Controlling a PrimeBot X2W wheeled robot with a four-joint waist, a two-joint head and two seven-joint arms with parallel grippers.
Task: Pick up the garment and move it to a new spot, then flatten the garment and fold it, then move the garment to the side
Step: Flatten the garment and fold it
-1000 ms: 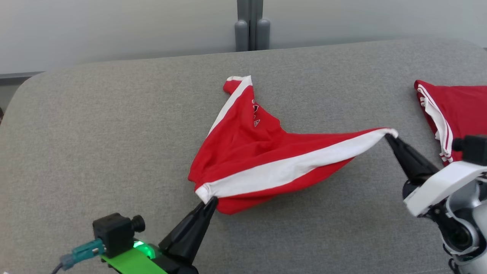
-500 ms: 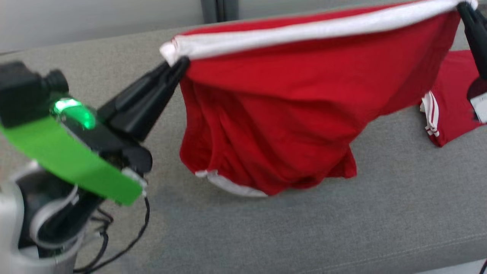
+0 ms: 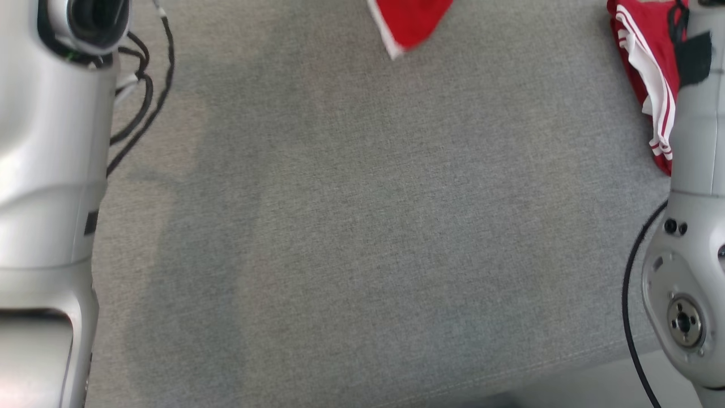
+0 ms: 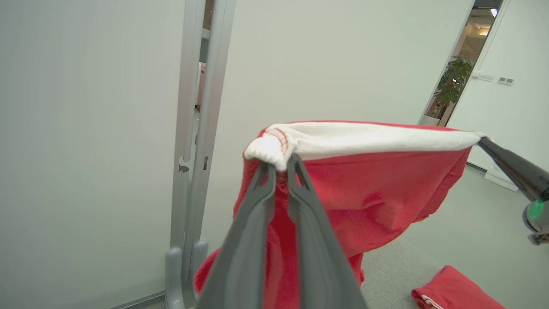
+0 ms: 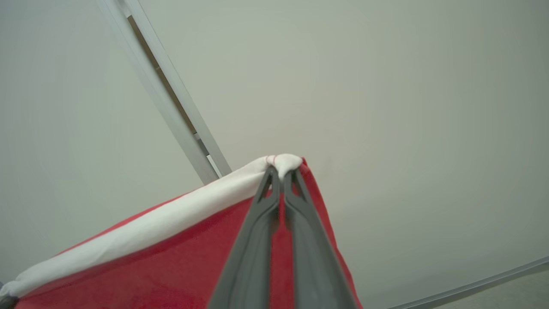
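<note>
Two-handed hold, folks: in the left wrist view the left gripper (image 4: 281, 165) has its dark fingers pinched shut on a bunched white corner at centre frame, and from there the white band (image 4: 377, 137) runs taut toward the right edge. In the right wrist view the right gripper (image 5: 281, 171) is clamped just as tightly on the opposite corner, mid-frame, with pale wall behind it. Between them the red garment (image 4: 377, 189) hangs like a banner, its body sagging in soft folds below the band. From the head camera just its lowest tip dangles at the top centre of the frame, above the grey surface (image 3: 362, 226); whether it brushes the cloth there I cannot tell. The left forearm (image 3: 45, 170) runs down the left edge, the right forearm (image 3: 691, 170) down the right. A second red piece (image 3: 640, 56) with white stripes sits at the upper right, partly behind that arm. This looks like light, limp jersey: no stiffness, happy to drape and crease, nothing fragile about it. The doubled band should give the fingers more bite than the thin red cloth, so the corners read as the sensible hold. The risk, I'd say, is a corner sliding out if the band is pulled too tight, or the loose tail folding under itself on landing.
</note>
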